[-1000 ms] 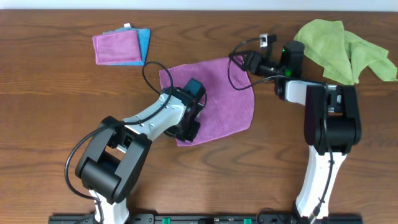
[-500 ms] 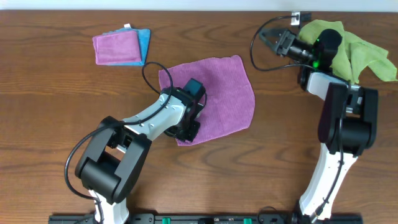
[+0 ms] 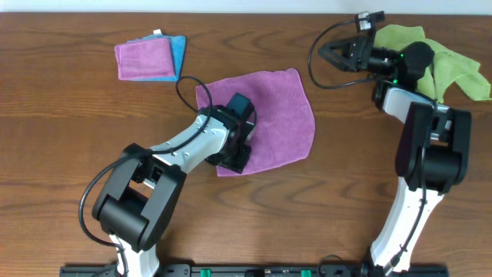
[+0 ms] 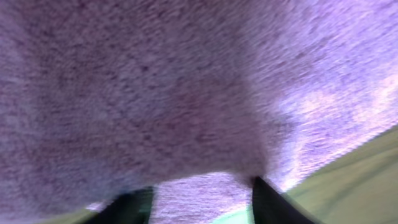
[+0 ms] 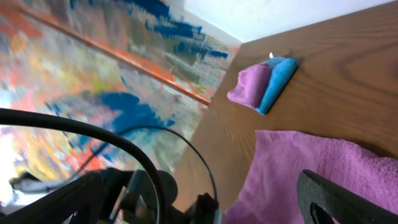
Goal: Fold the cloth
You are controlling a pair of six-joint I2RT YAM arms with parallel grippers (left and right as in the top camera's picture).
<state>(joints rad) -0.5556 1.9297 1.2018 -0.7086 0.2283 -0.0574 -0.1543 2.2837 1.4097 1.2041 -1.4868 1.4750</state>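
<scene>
The purple cloth (image 3: 280, 115) is found spread flat near the middle of the table (image 3: 61, 131), unfolded, with uneven edges. The left gripper (image 3: 233, 154) is set down on the near left part of this cloth. In the left wrist view the weave fills the frame at close range, and the two fingertips (image 4: 134, 206) are seen apart with fabric showing between them. The right gripper (image 3: 323, 54) is held off the cloth, just beyond its far right corner, with its fingers spread and nothing carried. A crumpled green cloth (image 3: 442, 65) is noted at the far right of the table. A folded purple and blue pair (image 3: 150, 58) lies at the far left, well apart from the purple cloth.
</scene>
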